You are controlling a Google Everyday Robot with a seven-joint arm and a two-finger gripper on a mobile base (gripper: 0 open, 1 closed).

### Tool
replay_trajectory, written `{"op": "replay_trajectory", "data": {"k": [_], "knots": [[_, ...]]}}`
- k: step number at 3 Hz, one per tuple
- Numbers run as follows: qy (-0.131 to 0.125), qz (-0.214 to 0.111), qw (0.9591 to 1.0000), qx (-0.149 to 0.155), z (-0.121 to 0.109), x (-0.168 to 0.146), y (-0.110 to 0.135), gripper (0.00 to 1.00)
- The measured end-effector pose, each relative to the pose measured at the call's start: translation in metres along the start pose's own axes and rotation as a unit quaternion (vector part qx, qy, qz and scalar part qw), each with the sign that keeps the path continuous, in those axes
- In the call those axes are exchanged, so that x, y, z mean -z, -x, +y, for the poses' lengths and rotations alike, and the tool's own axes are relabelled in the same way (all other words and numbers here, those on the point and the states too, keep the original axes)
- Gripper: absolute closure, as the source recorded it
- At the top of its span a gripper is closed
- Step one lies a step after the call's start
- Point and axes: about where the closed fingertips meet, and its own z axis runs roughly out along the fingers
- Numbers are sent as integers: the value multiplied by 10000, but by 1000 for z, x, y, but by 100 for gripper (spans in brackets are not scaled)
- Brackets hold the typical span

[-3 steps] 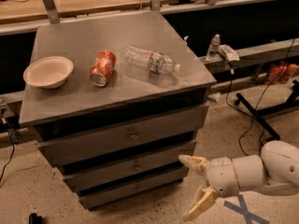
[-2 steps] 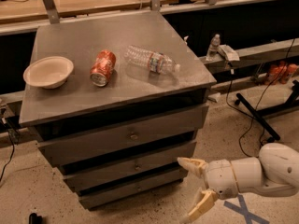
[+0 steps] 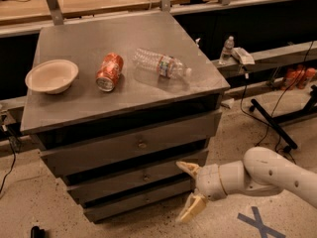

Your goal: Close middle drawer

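The middle drawer (image 3: 124, 177) is the second of three grey drawer fronts in the metal cabinet, long and low with a small round knob (image 3: 145, 177) at its centre. It stands a little out from the cabinet body. My gripper (image 3: 190, 191) is at the drawer's right end, in front of the cabinet's lower right corner. Its two cream fingers are spread apart and hold nothing; the upper fingertip (image 3: 183, 166) is close to the drawer front's right end.
The top drawer (image 3: 129, 144) and bottom drawer (image 3: 133, 202) flank the middle one. On the cabinet top lie a white bowl (image 3: 51, 76), an orange can (image 3: 109, 71) and a plastic bottle (image 3: 162, 64). A black stand (image 3: 275, 125) and cables are on the floor at right.
My gripper and arm have shifted slightly left toward the cabinet. The drawers look unchanged.
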Motion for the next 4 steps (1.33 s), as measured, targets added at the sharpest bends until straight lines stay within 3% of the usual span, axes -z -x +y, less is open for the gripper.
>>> {"op": "replay_trajectory", "data": {"k": [1, 2, 3, 4], "knots": [[-141, 246, 9957, 887, -24, -29, -21, 0], [-108, 276, 9959, 849, -23, -30, -21, 0], [77, 601, 9943, 876, -24, -42, -30, 0], [2, 1576, 9783, 1345, -27, -58, -73, 0]]}}
